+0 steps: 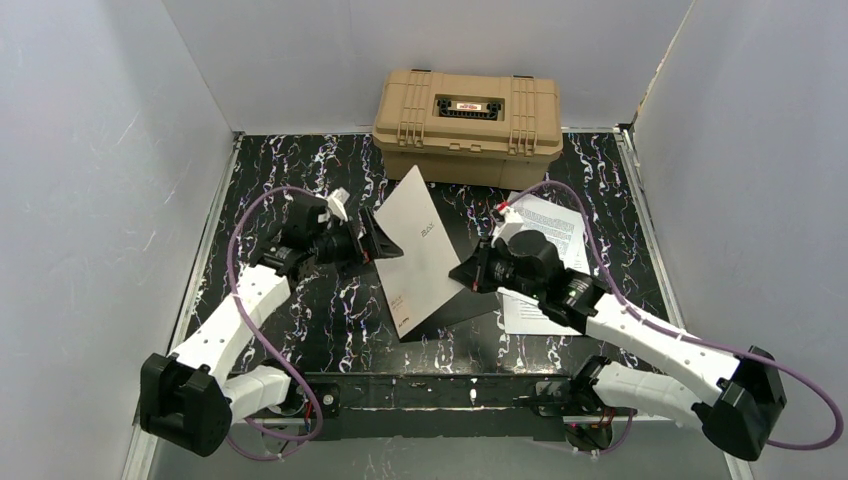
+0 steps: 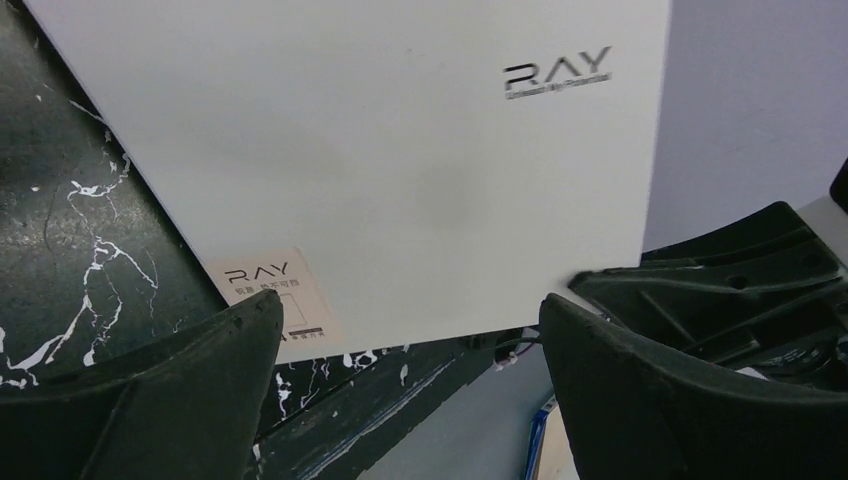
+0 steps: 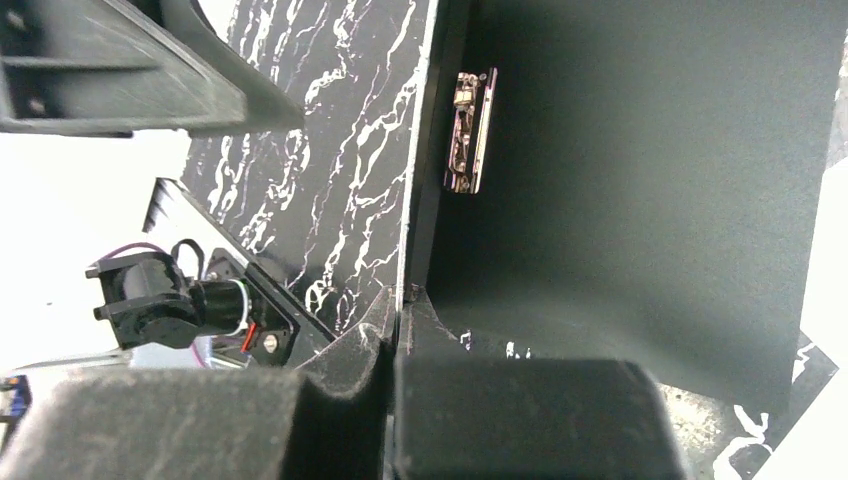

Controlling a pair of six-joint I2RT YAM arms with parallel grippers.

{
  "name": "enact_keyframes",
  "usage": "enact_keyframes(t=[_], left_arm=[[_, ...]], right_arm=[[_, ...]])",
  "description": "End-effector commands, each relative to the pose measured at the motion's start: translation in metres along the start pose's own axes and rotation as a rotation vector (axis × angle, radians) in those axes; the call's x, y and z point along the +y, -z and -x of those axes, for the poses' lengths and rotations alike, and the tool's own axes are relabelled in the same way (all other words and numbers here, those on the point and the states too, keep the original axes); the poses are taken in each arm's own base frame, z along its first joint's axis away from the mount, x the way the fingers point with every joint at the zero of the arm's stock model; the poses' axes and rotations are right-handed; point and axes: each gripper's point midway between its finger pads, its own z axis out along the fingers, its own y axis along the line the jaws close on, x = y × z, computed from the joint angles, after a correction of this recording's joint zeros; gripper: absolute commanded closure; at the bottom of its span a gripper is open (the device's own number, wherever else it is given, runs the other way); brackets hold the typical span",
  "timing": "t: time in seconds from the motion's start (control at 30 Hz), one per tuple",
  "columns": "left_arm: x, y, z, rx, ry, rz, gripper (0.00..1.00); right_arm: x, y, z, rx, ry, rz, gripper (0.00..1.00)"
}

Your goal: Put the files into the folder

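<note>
Files (image 1: 556,236) right of the folder (image 1: 420,255), hard case (image 1: 467,112) behind both.

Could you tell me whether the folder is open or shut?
Partly open: the folder has its white cover lifted off the black inside, held at the edge by the right gripper.

Tan hard case (image 1: 467,112) at back wall; black marbled tabletop (image 1: 300,180)

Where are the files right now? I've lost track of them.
Top view, right side of the table: the files lie flat, partly under the right arm, just right of the opened folder and in front of the tan case.
</note>
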Motion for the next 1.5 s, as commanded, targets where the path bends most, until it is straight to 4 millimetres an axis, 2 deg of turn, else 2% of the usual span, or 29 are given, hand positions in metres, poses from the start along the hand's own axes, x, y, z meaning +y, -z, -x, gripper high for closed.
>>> enact_keyframes(t=[0.0,0.2,0.43,0.6,0.87,1.23,1.47], left_arm=[[-0.011,0.022,0.011,0.001,-0.036,0.076,0.02],[-0.044,0.040,0.040,-0.048,-0.065,0.084,0.02],[-0.065,0.045,0.067,-0.080,-0.072,0.105,0.02],[-0.067,0.042,0.077,-0.077,-0.071,0.134,0.02],[-0.058,0.034,0.077,-0.032,-0.073,0.182,0.04],[-0.045,0.032,0.073,0.021,-0.110,0.241,0.30],[-0.036,0.033,0.070,0.039,-0.136,0.277,0.64]], right_arm=[[0.018,0.000,0.023,-0.025,0.131,-0.052,0.99],[0.039,-0.001,0.026,-0.005,0.237,-0.138,0.99],[0.061,0.001,0.031,-0.024,0.341,-0.238,0.99],[0.077,0.002,0.034,-0.043,0.412,-0.286,0.99],[0.104,0.000,0.032,-0.082,0.529,-0.359,0.99],[0.137,-0.011,0.020,-0.147,0.705,-0.472,0.99],[0.144,-0.020,0.014,-0.174,0.779,-0.536,0.99]])
